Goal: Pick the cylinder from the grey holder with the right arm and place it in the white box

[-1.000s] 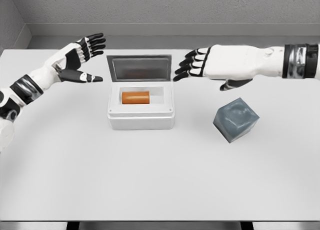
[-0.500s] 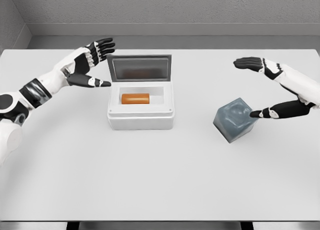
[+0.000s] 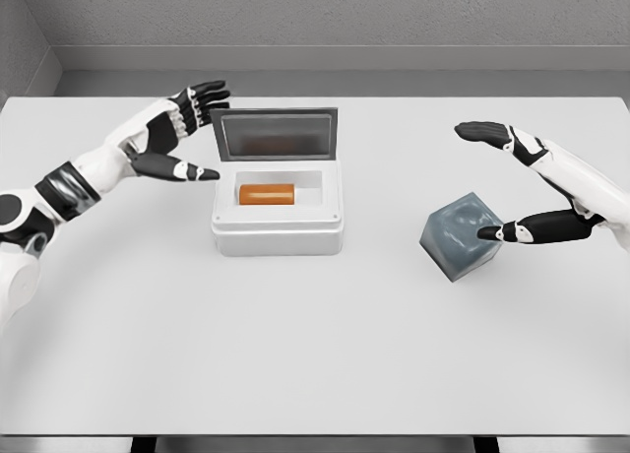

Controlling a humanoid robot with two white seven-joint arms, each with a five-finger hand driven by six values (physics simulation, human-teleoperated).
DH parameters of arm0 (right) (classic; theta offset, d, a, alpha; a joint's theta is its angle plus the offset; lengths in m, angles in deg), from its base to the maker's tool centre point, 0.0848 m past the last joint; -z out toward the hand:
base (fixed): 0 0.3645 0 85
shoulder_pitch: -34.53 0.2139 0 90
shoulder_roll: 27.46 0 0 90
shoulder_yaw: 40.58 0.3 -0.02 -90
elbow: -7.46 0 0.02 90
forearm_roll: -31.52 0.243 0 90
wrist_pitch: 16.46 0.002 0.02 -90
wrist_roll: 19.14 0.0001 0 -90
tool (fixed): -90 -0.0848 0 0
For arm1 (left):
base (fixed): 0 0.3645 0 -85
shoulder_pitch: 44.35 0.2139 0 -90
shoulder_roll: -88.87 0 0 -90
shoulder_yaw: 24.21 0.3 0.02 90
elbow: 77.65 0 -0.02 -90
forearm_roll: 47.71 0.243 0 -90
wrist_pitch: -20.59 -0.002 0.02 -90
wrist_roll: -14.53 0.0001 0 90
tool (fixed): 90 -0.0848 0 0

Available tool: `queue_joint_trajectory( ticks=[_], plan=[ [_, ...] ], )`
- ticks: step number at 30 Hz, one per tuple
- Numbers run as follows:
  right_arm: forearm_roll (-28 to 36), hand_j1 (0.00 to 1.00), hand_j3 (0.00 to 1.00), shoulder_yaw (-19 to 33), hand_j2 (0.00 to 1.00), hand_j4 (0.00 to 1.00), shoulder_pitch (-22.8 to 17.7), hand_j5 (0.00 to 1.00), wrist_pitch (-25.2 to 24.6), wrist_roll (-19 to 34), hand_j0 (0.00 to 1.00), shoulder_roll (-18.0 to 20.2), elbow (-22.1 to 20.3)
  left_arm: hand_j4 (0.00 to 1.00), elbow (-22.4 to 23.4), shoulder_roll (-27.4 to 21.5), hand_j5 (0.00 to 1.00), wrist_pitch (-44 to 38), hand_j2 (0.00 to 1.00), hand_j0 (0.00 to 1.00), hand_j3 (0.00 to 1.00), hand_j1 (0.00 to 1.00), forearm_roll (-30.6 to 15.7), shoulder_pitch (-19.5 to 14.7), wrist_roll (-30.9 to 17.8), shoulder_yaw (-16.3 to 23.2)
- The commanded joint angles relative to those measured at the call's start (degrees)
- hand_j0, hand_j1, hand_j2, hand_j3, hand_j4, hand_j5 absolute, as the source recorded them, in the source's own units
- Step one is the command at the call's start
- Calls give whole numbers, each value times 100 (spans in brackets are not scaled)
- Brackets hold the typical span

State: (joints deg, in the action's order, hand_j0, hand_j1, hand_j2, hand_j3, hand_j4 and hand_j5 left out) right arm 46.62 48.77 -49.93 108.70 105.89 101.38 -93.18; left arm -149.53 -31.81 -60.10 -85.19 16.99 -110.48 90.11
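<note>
Cylinder (image 3: 267, 193) lying inside white box (image 3: 279, 232), lid raised. Right hand (image 3: 551, 192) spread wide, empty; thumb tip at grey holder (image 3: 463, 235); left hand (image 3: 169, 135) splayed beside the box.

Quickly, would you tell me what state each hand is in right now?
Left hand: open, fingers spread beside the white box, holding nothing.
Right hand: open, thumb near the grey holder, holding nothing.

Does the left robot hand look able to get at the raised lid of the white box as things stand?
Probably yes: the left robot hand is open just beside the lid's left edge, nothing shows between them, and the right robot hand is far off by the grey holder.
</note>
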Motion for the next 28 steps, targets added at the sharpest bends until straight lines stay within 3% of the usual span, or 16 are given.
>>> queue_joint_trajectory(
  ticks=[1,17,20,23,28],
  plan=[
    [46,100,100,-5,100,100,0,100,-15,-3,100,1,-8,100,-142,-122,100,0,100,100,100,100,-40,17,0,-76],
    [37,100,100,3,100,100,-44,100,-15,-3,100,10,18,100,-696,-377,100,0,100,100,100,100,-40,396,0,-331],
    [28,100,100,3,100,100,-44,100,-15,-3,100,10,18,100,-696,-614,100,0,100,100,100,100,-40,483,0,-533],
    [28,100,100,3,100,100,-44,100,-15,-3,100,1,18,100,-696,-1176,100,8,100,100,100,100,-49,861,0,-1130],
    [19,100,100,3,100,100,-44,100,-15,-3,100,1,18,100,-643,-1458,100,237,100,100,100,100,-75,1108,0,-1482]
  ],
)
